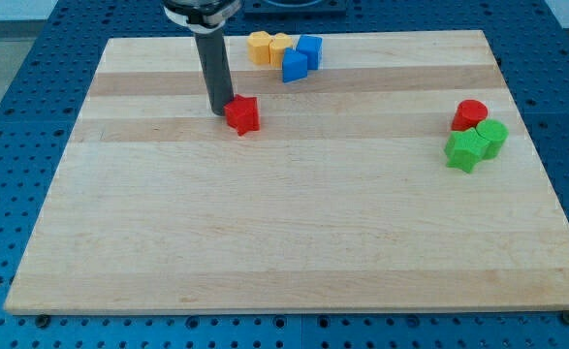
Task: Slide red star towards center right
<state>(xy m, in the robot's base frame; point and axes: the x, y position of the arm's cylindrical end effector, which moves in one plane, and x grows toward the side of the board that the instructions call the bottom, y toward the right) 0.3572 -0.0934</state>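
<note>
On the wooden counter [294,242], the rod's tip [222,111] rests just at the view's left of the red star [242,114], touching or almost touching it, in the upper left-of-centre part of the board; the arm carries no jaws, so nothing is gripped. Toward the view's top sit two yellow blocks [268,47] touching each other, with two blue blocks [301,57] just beside them on their right. Far at the view's right, well apart from the star, a red cylinder [469,114] touches a green star [466,150] and another green block [492,136].
</note>
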